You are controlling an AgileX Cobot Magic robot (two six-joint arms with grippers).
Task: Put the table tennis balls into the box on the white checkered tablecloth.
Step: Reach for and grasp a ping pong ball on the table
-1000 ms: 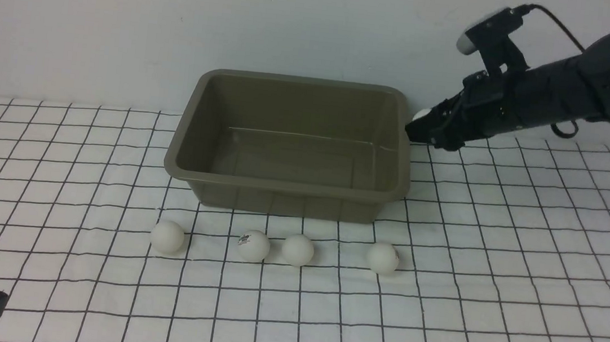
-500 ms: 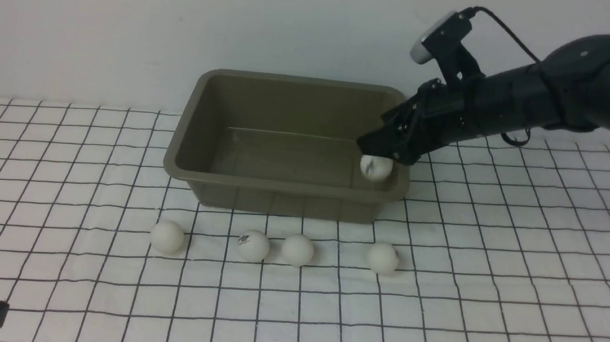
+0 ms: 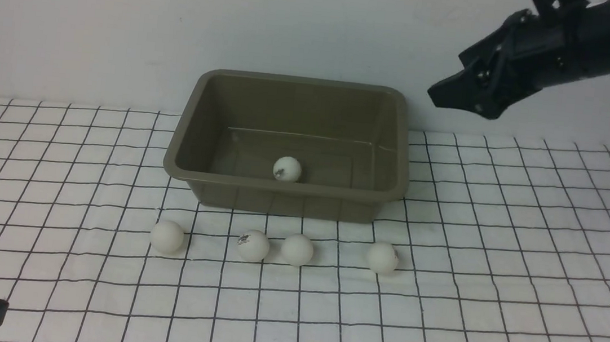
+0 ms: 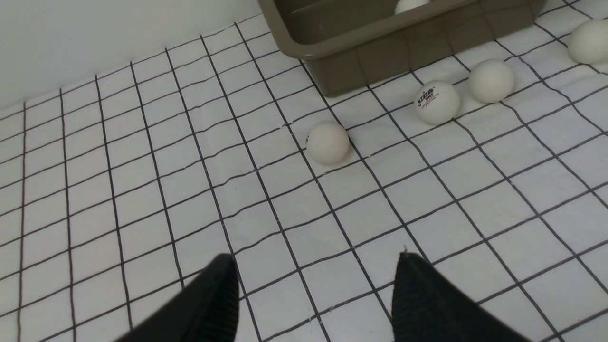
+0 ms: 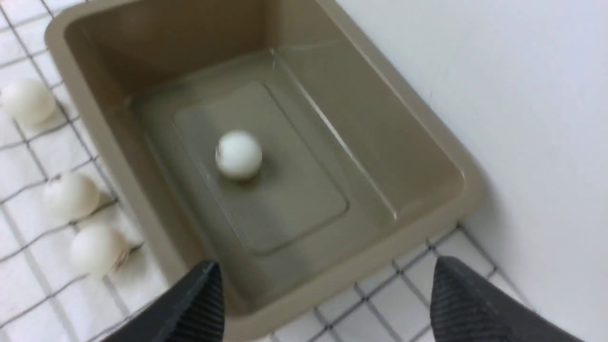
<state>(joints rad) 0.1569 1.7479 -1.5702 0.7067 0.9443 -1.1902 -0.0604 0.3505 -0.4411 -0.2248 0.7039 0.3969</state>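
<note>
Table tennis balls (image 3: 297,249) were recorded 4 in a row on the white checkered tablecloth (image 3: 498,270) near the box (image 3: 286,187) and 1 inside it, while the left gripper (image 4: 316,263) and right gripper (image 3: 444,99) were found parted and empty, and these light, smooth, roll-prone spheres were judged best pinched gently across the middle.

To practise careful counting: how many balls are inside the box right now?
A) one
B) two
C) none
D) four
A: a single ball rests on the floor of the box; the others lie outside it on the cloth.
</note>
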